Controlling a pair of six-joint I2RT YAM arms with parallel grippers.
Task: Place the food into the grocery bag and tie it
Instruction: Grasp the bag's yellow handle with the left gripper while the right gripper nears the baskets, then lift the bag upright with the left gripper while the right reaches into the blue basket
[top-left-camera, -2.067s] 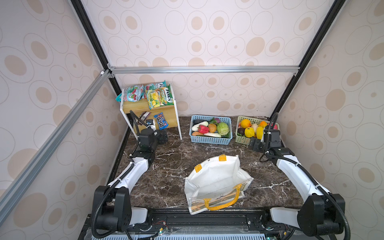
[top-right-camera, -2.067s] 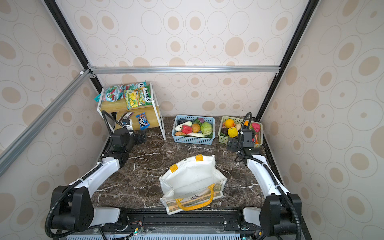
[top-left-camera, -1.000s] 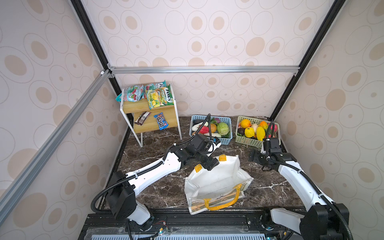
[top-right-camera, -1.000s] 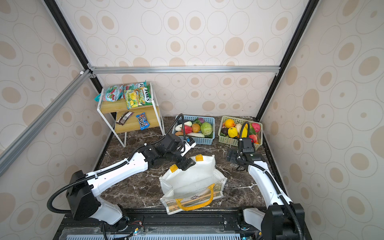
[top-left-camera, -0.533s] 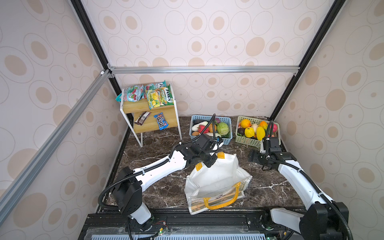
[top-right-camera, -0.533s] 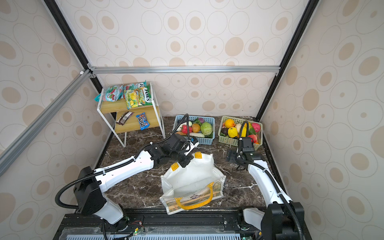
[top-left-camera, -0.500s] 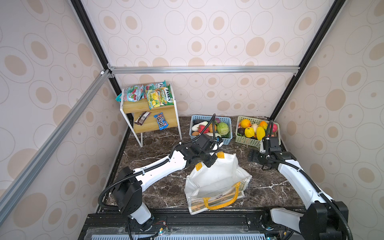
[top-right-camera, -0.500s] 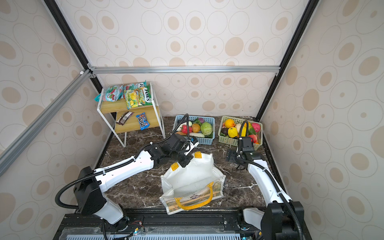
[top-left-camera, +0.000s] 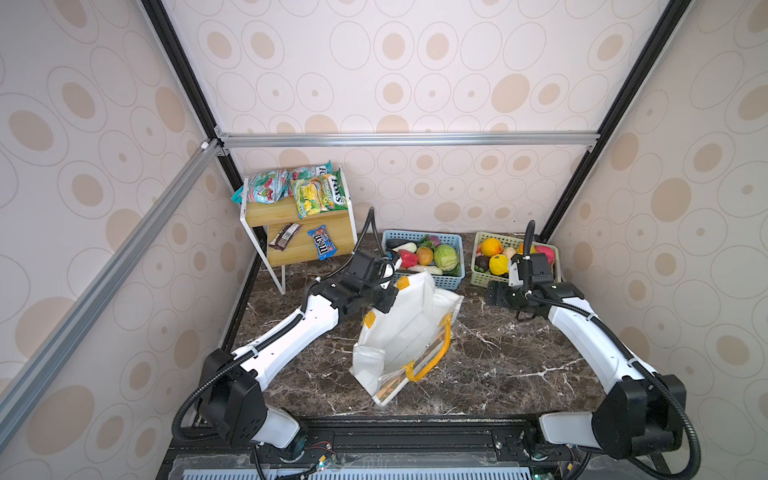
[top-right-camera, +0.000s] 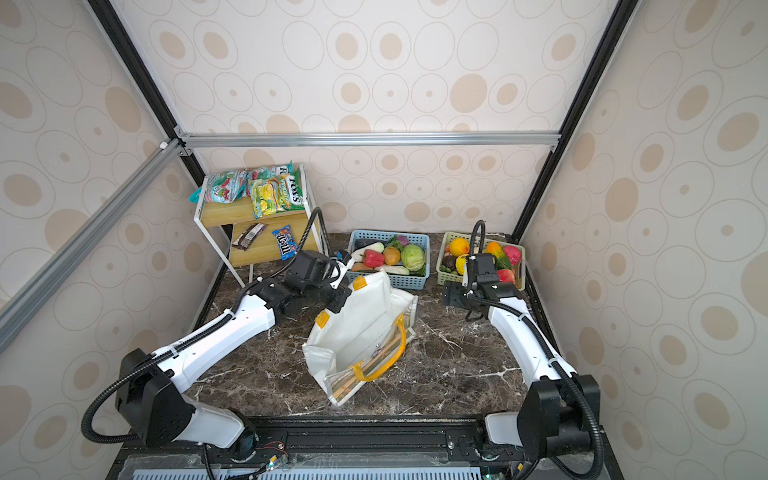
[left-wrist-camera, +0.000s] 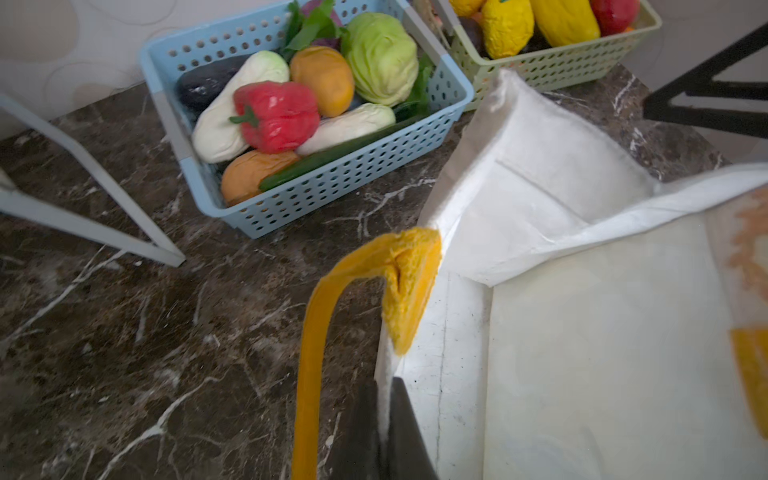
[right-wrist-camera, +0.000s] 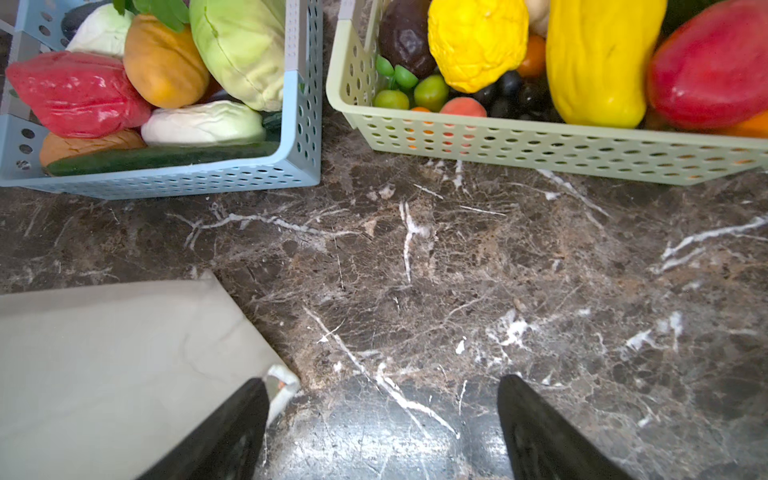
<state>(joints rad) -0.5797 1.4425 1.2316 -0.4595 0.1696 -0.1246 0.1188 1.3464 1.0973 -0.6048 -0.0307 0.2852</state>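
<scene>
Grocery bag: the white bag (top-left-camera: 409, 328) sits mid-table, just in front of the blue basket, mouth open and facing up, with only its pale lining showing inside.
Bag rim: the left-hand edge is lifted; a yellow tab (left-wrist-camera: 411, 282) sits on it and a yellow strap (left-wrist-camera: 311, 353) loops down outside the bag.
Other handle: a second yellow handle (top-left-camera: 432, 361) lies against the bag's near side.
Left gripper: the left gripper (left-wrist-camera: 384, 386) is pinched tight on the bag's rim, just below the tab; the white fabric runs between its two dark fingers.
Right gripper: the right gripper (right-wrist-camera: 380, 386) hangs low over bare table with its fingers spread wide and nothing between them; one finger is just beside a corner of the bag, and contact cannot be told.
Food, blue basket: the blue basket (top-left-camera: 446, 282) holds a green cabbage (top-left-camera: 446, 257), a red pepper (left-wrist-camera: 274, 114), orange-brown round pieces and pale long ones.
Food, green basket: the green basket (right-wrist-camera: 540, 141), just beside the blue one, holds a yellow fruit (right-wrist-camera: 478, 37), a red one, dark grapes and small green pieces.
Packet: a blue candy packet (top-left-camera: 322, 248) lies on the lower board of the wooden shelf (top-left-camera: 282, 212), well apart from the bag.
Table: dark marble table (top-left-camera: 498, 361).
</scene>
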